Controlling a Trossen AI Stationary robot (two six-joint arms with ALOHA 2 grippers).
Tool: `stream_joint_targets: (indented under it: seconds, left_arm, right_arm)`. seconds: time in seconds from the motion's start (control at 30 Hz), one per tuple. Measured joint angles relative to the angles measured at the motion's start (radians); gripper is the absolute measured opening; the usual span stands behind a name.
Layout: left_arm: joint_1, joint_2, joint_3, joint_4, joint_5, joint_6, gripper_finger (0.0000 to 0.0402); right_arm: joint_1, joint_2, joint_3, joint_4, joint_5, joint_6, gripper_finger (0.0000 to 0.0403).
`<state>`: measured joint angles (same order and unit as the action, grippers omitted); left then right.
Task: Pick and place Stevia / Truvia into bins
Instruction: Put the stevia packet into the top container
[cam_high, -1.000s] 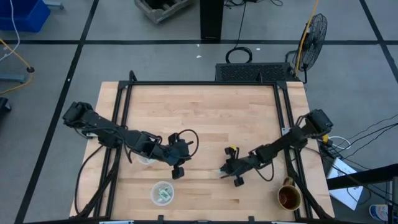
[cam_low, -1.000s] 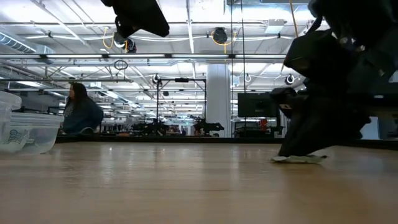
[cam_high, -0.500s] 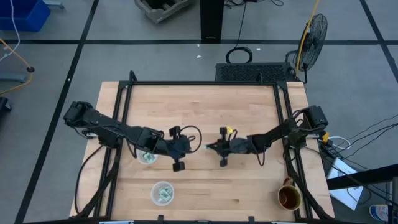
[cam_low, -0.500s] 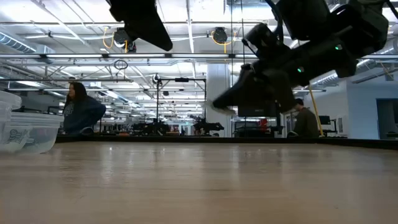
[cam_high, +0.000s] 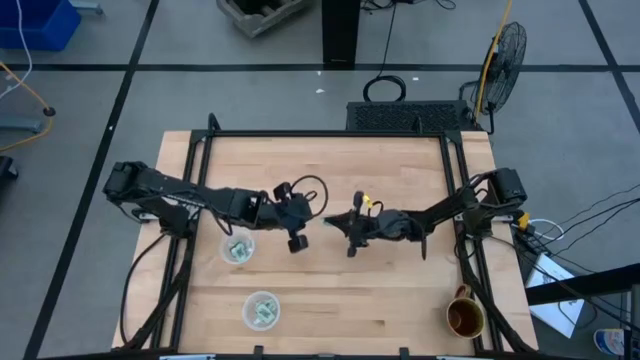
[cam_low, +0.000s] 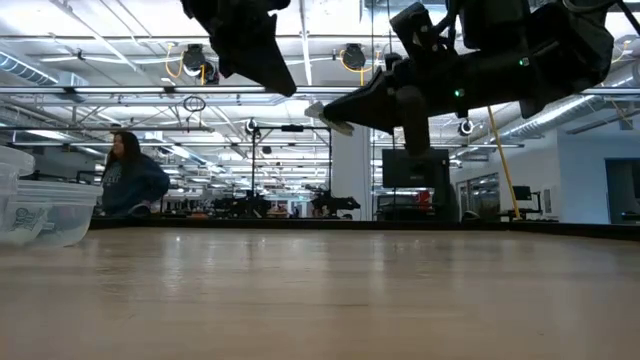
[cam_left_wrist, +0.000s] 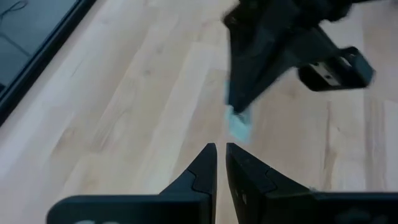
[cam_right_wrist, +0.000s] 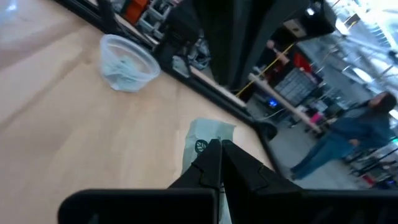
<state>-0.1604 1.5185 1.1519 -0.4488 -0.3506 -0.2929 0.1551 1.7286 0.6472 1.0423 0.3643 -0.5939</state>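
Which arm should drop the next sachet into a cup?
Left. The right tool is shut on a sachet, lifted off the table. The left tool holds nothing, though the cups stand upright on its side of the table.

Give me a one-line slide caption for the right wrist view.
Right gripper shut on a green-and-white sachet above the wooden table, a clear cup beyond.

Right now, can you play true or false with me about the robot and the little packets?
1. The right gripper is pinching a sachet. True.
2. That sachet is lying flat on the table. False: it is held up in the air, as the low view shows.
3. Both clear cups have sachets inside. True.
4. The brown mug sits between the two grippers. False: it stands near the table's right front corner.
5. The left gripper holds a sachet too. False: it holds nothing.
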Motion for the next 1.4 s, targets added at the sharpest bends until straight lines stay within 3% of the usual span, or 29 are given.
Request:
stream_joint_targets:
  seconds: [0.2,0.37,0.53,0.67,0.93,1.4]
  left_arm:
    - [0.034,0.0,0.0,0.039,0.036,0.056,0.0051]
    - [0.062,0.0,0.0,0.039,0.037,0.052,0.0101]
    - [0.093,0.0,0.0,0.051,0.039,0.044,0.0157]
    - [0.112,0.0,0.0,0.11,0.039,0.01,0.0179]
    - [0.127,0.0,0.0,0.157,0.133,0.028,0.0182]
    - [0.126,0.0,0.0,0.153,0.133,0.064,0.0182]
  right_arm:
    - [-0.005,-0.002,0.001,0.015,0.033,-0.111,0.0]
    - [-0.005,-0.002,0.001,0.032,0.113,-0.231,0.0]
    - [-0.005,-0.002,0.001,0.078,0.107,-0.302,0.0]
    - [-0.005,-0.002,0.001,0.11,0.107,-0.358,0.0]
    - [-0.005,-0.002,0.002,0.16,0.107,-0.369,0.0]
    - [-0.008,-0.002,0.002,0.183,0.131,-0.361,0.0]
